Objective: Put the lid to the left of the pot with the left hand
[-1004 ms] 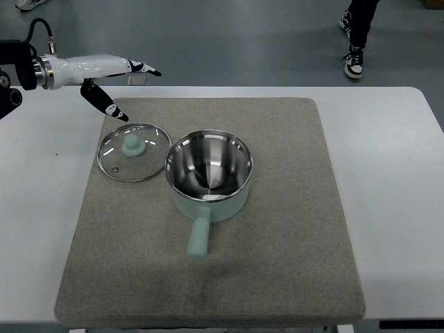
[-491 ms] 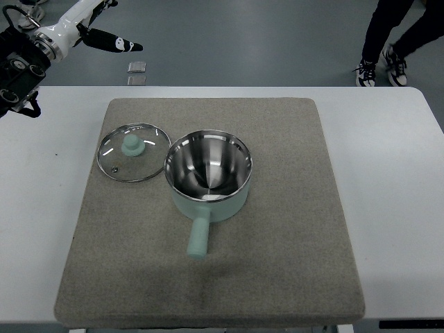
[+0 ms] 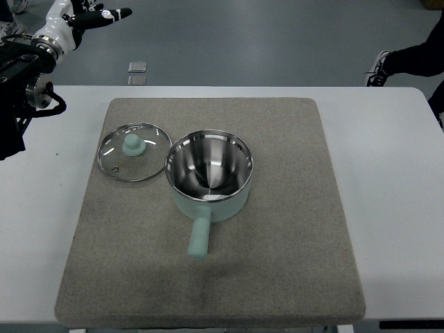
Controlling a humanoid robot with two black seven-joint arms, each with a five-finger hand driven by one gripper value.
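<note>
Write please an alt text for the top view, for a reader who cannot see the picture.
A glass lid with a mint knob lies flat on a grey mat, just left of an open mint pot whose handle points toward the camera. The robot's left hand is raised at the upper left corner, away from the white table, holding nothing.
</note>
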